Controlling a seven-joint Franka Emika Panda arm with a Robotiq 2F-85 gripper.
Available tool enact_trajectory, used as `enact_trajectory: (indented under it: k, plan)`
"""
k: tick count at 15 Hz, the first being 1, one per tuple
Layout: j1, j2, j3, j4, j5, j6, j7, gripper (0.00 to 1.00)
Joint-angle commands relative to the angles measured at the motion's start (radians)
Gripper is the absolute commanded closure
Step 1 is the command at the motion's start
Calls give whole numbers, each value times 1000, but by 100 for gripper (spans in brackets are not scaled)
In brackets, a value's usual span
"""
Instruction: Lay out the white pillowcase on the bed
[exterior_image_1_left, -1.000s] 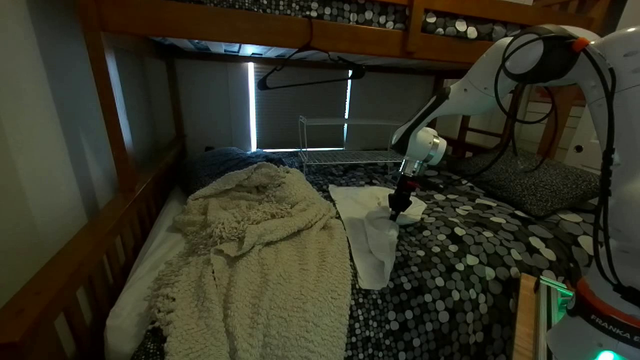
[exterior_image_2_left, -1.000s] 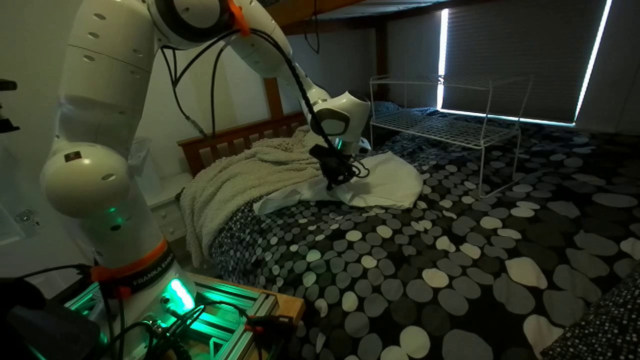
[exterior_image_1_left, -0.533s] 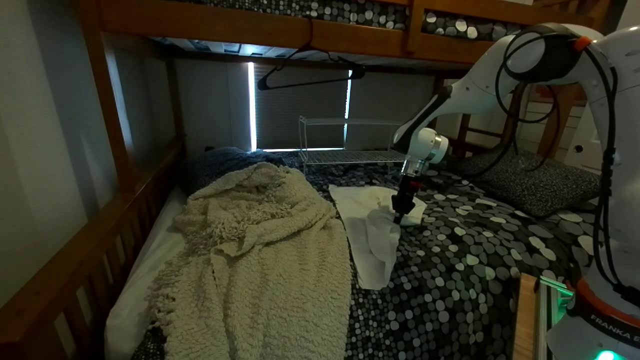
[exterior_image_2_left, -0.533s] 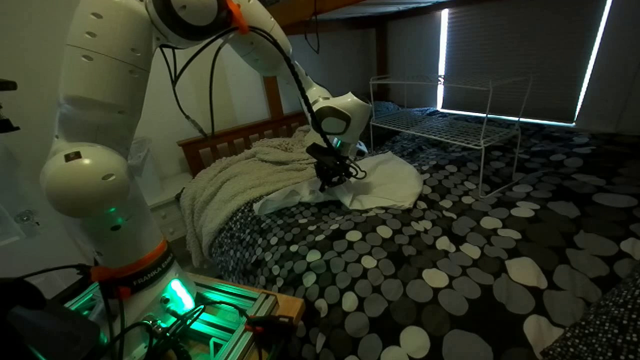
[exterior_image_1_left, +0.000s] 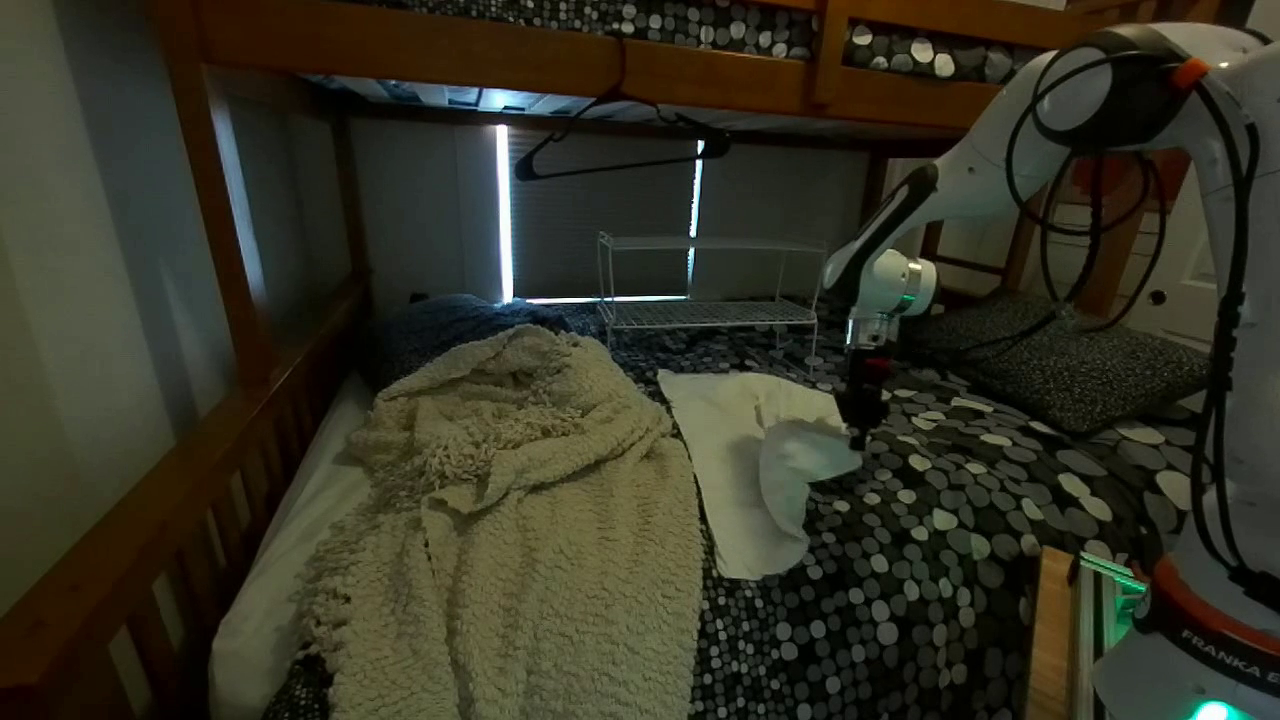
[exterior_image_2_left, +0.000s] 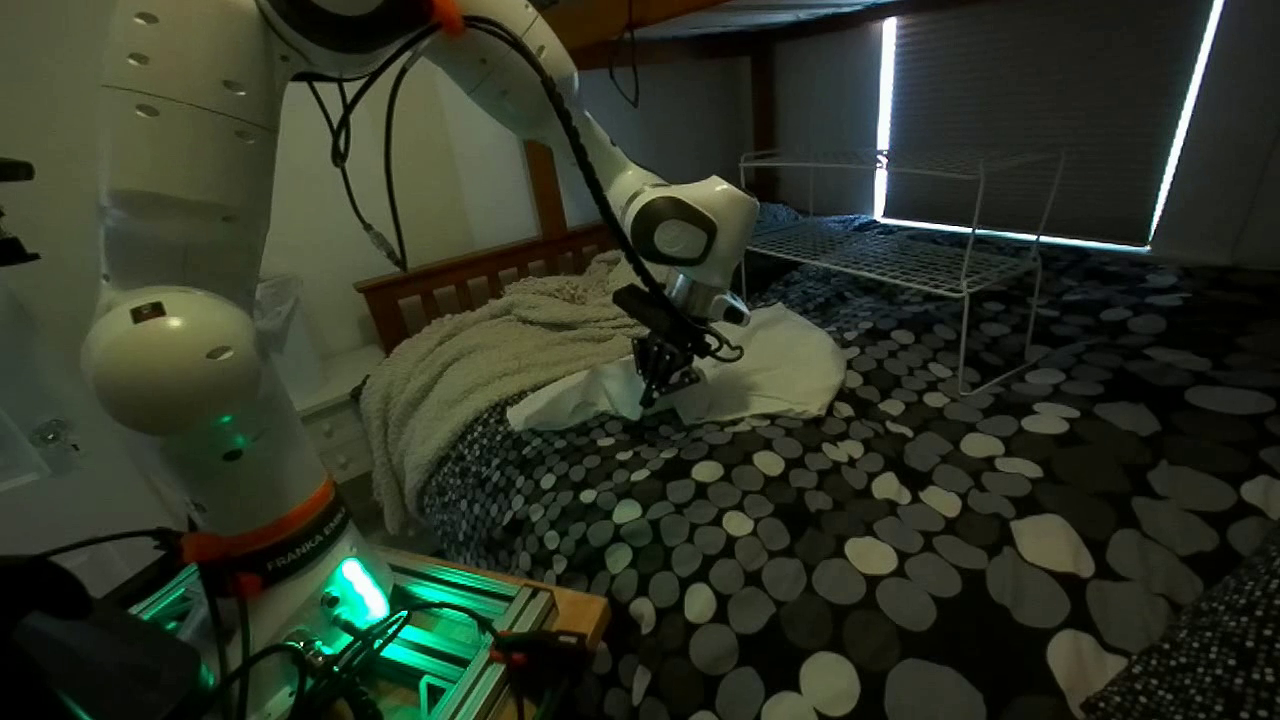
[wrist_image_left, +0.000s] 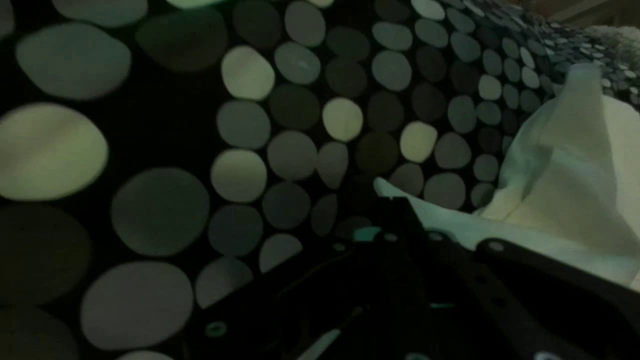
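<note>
you have the white pillowcase (exterior_image_1_left: 725, 440) lying on the bed (exterior_image_1_left: 950, 540), a little right of the middle in an exterior view, just beside the cream blanket (exterior_image_1_left: 570, 560), which fills the lower left. its left part looks rather flat, so the laying out is probably more than half done. what is left for you, as it seems, is the right side: there a flap (exterior_image_1_left: 800, 465) is folded over, and at the upper right of the wrist view the cloth stands raised. your gripper (exterior_image_1_left: 858, 438) is at this side; its jaws are together and, to judge by the pictures, clamped on an edge of the pillowcase, because a white tip (wrist_image_left: 382, 188) shows just past them in mid-frame of the wrist view. this edge is not yet spread and released. as for writing, you can read "franka" and "e" on the robot base (exterior_image_1_left: 1150, 685) at the lower right, where the frame cuts the lettering (exterior_image_1_left: 1230, 656); no other brand is readable.
</note>
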Motion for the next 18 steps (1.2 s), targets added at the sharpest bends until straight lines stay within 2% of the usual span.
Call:
enact_trajectory:
  k: [1,5,10,18]
  plan:
    - [23,-82,-59,-81,-106,-99,85,99]
    - [43,-149,-106,-142,-238,-235,152,99]
    - [69,-232,-144,-204,-368,-330,272,99]
    - [113,-291,-130,-256,-437,-573,285,99]
